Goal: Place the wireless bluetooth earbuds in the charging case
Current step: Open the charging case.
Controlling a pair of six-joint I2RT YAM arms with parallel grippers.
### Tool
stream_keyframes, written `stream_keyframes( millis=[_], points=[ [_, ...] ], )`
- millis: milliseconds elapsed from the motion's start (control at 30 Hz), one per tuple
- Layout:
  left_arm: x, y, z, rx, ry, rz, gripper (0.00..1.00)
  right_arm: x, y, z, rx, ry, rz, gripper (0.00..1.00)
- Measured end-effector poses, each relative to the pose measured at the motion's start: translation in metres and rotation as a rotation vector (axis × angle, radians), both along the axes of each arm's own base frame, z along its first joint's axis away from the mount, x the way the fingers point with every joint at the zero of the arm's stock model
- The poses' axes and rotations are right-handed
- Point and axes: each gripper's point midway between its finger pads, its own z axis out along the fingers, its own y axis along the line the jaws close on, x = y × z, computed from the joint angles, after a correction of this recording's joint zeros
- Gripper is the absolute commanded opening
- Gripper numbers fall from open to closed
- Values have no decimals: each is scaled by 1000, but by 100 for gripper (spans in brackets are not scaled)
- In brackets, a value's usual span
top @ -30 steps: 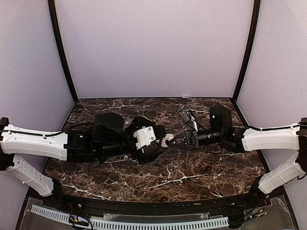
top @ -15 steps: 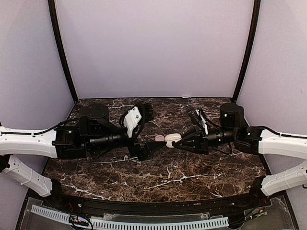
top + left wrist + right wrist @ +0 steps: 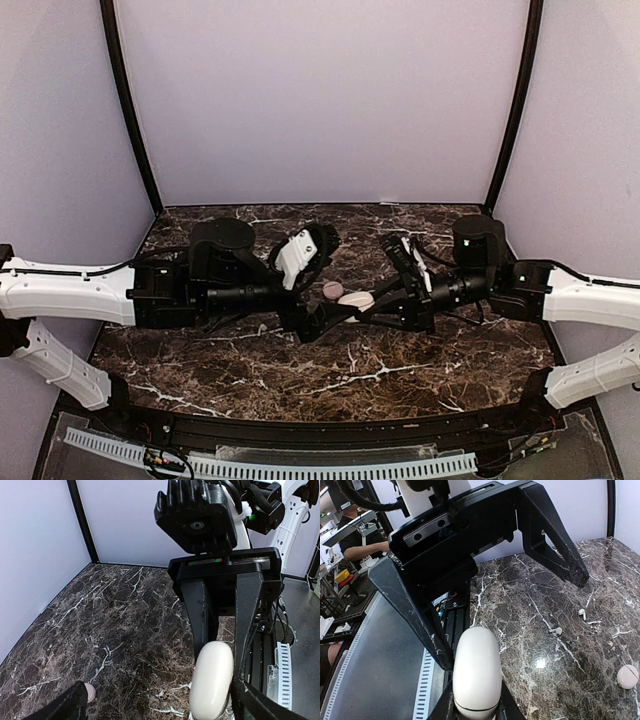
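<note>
R hand (image 3: 476,706) round case (image 3: 476,672), earbuds (image 3: 555,630) close together

marble table (image 3: 250,360): dark brown, white veins all over | pinkish round case (image 3: 332,290) sitting right about its centre | right wrist view: two white earbuds (image 3: 556,630) lying close together on the stone, 10 o'clock from that case

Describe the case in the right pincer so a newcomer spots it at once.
Mid-table on the dark marble, where both arms meet, the right pincer clamps a white oval case. The other case, small, round and pinkish, lies loose on the marble beside it.
</note>
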Motion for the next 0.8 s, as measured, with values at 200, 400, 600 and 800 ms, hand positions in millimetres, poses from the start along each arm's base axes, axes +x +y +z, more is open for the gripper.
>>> stream_keyframes(
  millis=[200,400,600,800],
  points=[
    [2,1,0,1,1,14,98,-1,-1,3,9,-29,4,0],
    [5,2,0,-6,15,22,98,-1,0,-2,-15,-43,-5,0],
    [13,7,5,-23,26,42,98,-1,-1,-9,-42,-50,-13,0],
    [38,20,8,-24,17,136,96,-14,0,-5,-27,-57,43,0]
  ],
)
